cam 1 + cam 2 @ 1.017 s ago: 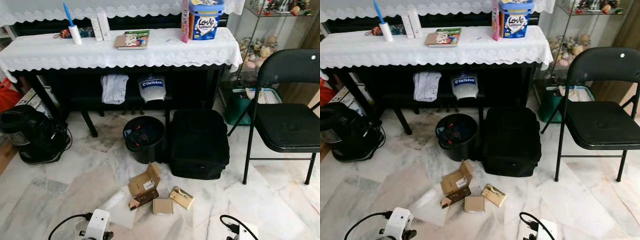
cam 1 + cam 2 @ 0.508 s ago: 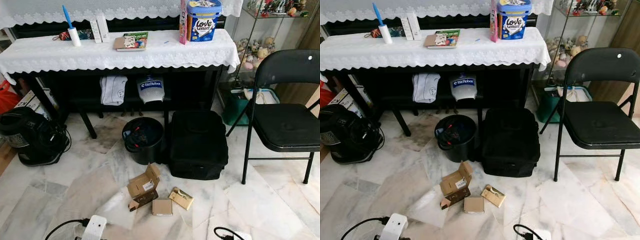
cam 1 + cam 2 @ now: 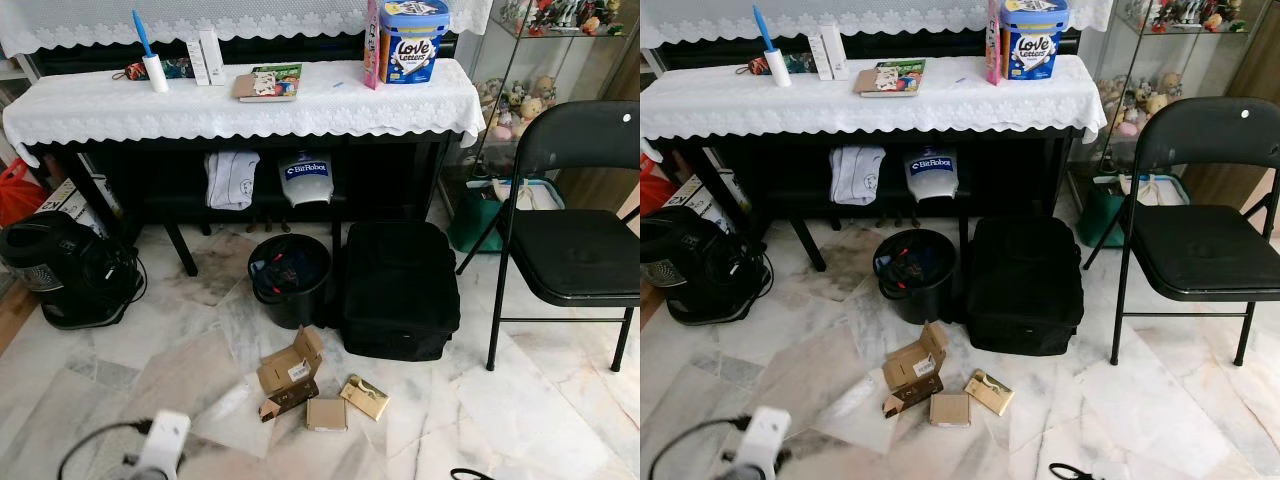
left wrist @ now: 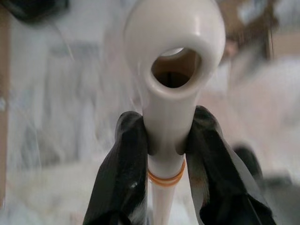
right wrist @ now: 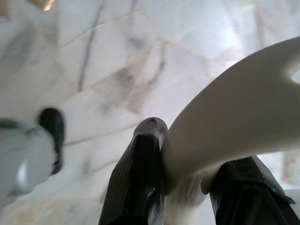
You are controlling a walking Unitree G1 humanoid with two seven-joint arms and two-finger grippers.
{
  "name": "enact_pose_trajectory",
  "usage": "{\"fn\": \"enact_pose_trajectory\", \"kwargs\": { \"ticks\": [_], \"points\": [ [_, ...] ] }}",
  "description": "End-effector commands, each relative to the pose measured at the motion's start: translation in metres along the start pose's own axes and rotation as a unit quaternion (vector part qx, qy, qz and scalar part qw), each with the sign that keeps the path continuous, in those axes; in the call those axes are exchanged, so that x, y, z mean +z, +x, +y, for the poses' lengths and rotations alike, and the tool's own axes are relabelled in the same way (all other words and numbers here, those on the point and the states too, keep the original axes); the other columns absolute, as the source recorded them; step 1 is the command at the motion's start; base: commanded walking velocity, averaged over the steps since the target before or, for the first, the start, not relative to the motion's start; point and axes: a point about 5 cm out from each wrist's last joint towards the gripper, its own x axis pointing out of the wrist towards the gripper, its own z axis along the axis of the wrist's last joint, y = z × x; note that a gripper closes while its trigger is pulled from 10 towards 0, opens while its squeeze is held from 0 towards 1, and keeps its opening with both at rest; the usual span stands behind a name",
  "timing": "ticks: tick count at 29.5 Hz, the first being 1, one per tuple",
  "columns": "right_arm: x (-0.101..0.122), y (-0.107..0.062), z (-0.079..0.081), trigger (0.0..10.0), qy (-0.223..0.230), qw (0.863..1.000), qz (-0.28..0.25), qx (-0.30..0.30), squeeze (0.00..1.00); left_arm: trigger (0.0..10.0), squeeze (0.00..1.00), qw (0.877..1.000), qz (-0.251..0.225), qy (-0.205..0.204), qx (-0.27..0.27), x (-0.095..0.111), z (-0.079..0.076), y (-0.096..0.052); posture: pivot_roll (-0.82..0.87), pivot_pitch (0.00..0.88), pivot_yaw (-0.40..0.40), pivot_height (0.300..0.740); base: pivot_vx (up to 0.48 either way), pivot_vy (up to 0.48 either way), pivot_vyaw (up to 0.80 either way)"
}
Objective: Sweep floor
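- My left gripper (image 4: 164, 154) is clamped on a cream handle (image 4: 172, 84) with a hole through its rounded end; both black fingers (image 4: 119, 173) press its neck, just above an orange band (image 4: 165, 178).
- My right gripper (image 5: 187, 173) is closed around a second cream handle (image 5: 234, 136), a curved one, held between both fingers over bare marble.
- I cannot tell from these pictures which tool either handle belongs to.
- My left wrist (image 3: 160, 448) shows blurred at the near edge of the marble floor (image 3: 90, 370), with a black cable looping off it.
- The rubbish sits on the floor ahead of me: an open cardboard box (image 3: 290, 368), a flat tan square (image 3: 326, 414) and a small gold packet (image 3: 364, 397), all close together.
- A clear plastic sheet (image 3: 232, 412) lies flat just beside the box, toward my left.
- Behind the scraps a black round bin (image 3: 290, 280) with things inside stands touching or nearly touching a black soft case (image 3: 400, 290).
- Both stand at the front edge of a long table (image 3: 240, 105) with a white lace cloth; a blue tub (image 3: 412, 40), a book (image 3: 266, 84) and a lint roller (image 3: 152, 62) rest on it.
- A black folding chair (image 3: 570, 240) stands at my right.
- A black appliance (image 3: 62, 272) with tangled cord sits at my left, near the table leg.
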Motion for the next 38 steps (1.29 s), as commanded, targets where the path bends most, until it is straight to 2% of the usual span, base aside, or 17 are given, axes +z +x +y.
{"fn": "enact_pose_trajectory", "kwargs": {
  "ticks": [1, 4, 7, 9, 12, 15, 17, 23, 24, 27, 28, 29, 32, 38],
  "points": [
    [0.012, 0.002, -0.007, 10.0, -0.011, 0.999, -0.029, -0.027, 0.00, 10.0, 0.00, 0.999, -0.049, -0.018, 0.013, 0.022, 0.006, 0.003, -0.15, 0.000, 0.037, 0.740, 0.000, 0.000, 0.00],
    [0.025, 0.003, -0.013, 10.0, -0.009, 0.997, -0.054, -0.050, 0.00, 10.0, 0.00, 0.996, -0.085, -0.030, 0.017, 0.043, 0.011, 0.006, -0.15, 0.000, 0.036, 0.740, 0.000, 0.000, 0.00],
    [0.032, 0.003, -0.018, 10.0, -0.009, 0.995, -0.069, -0.067, 0.00, 10.0, 0.00, 0.994, -0.100, -0.035, 0.019, 0.051, 0.013, 0.006, -0.15, 0.000, 0.034, 0.740, 0.000, 0.000, 0.00],
    [0.043, 0.004, -0.025, 10.0, -0.007, 0.992, -0.090, -0.086, 0.00, 10.0, 0.00, 0.991, -0.121, -0.046, 0.024, 0.064, 0.017, 0.007, -0.15, 0.000, 0.033, 0.740, 0.000, 0.000, 0.00],
    [0.055, 0.003, -0.032, 10.0, -0.029, 0.988, -0.111, -0.108, 0.00, 10.0, 0.00, 0.987, -0.140, -0.064, 0.035, 0.076, 0.022, 0.007, -0.16, 0.000, 0.029, 0.740, 0.000, 0.000, 0.00],
    [0.063, 0.003, -0.039, 10.0, -0.011, 0.986, -0.120, -0.119, 0.00, 10.0, 0.00, 0.984, -0.152, -0.084, 0.044, 0.086, 0.026, 0.007, -0.16, 0.000, 0.028, 0.740, 0.000, 0.000, 0.00],
    [0.075, 0.000, -0.049, 10.0, -0.010, 0.979, -0.147, -0.138, 0.00, 10.0, 0.00, 0.977, -0.175, -0.112, 0.054, 0.101, 0.033, 0.007, -0.16, 0.000, 0.023, 0.740, 0.000, 0.000, 0.00],
    [0.103, -0.010, -0.059, 10.0, 0.033, 0.966, -0.214, -0.145, 0.00, 10.0, 0.00, 0.963, -0.221, -0.141, 0.057, 0.131, 0.042, 0.004, -0.17, 0.000, 0.020, 0.740, 0.000, 0.000, 0.00],
    [0.115, -0.015, -0.061, 10.0, 0.040, 0.959, -0.237, -0.147, 0.00, 10.0, 0.00, 0.955, -0.252, -0.148, 0.056, 0.149, 0.045, 0.001, -0.17, 0.000, 0.020, 0.740, 0.000, 0.000, 0.00],
    [0.127, -0.021, -0.063, 10.0, 0.057, 0.953, -0.260, -0.146, 0.00, 10.0, 0.00, 0.944, -0.283, -0.159, 0.053, 0.169, 0.049, -0.003, -0.17, 0.000, 0.018, 0.740, 0.000, 0.000, 0.00],
    [0.127, -0.021, -0.063, 10.0, 0.057, 0.953, -0.260, -0.146, 0.00, 10.0, 0.00, 0.944, -0.283, -0.159, 0.053, 0.169, 0.049, -0.003, -0.17, 0.000, 0.018, 0.740, 0.000, 0.000, 0.00],
    [0.138, -0.027, -0.064, 10.0, 0.067, 0.946, -0.282, -0.141, 0.00, 10.0, 0.00, 0.936, -0.307, -0.166, 0.052, 0.184, 0.053, -0.007, -0.17, 0.000, 0.018, 0.740, 0.000, 0.000, 0.00],
    [0.156, -0.036, -0.060, 10.0, 0.081, 0.937, -0.315, -0.125, 0.00, 10.0, 0.00, 0.917, -0.353, -0.179, 0.045, 0.211, 0.059, -0.017, -0.17, 0.000, 0.018, 0.740, 0.000, 0.000, 0.00],
    [0.172, -0.045, -0.052, 10.0, 0.117, 0.928, -0.339, -0.098, 0.00, 10.0, 0.00, 0.896, -0.399, -0.193, 0.030, 0.239, 0.058, -0.030, -0.16, 0.000, 0.020, 0.740, 0.000, 0.000, 0.00]
  ]
}}
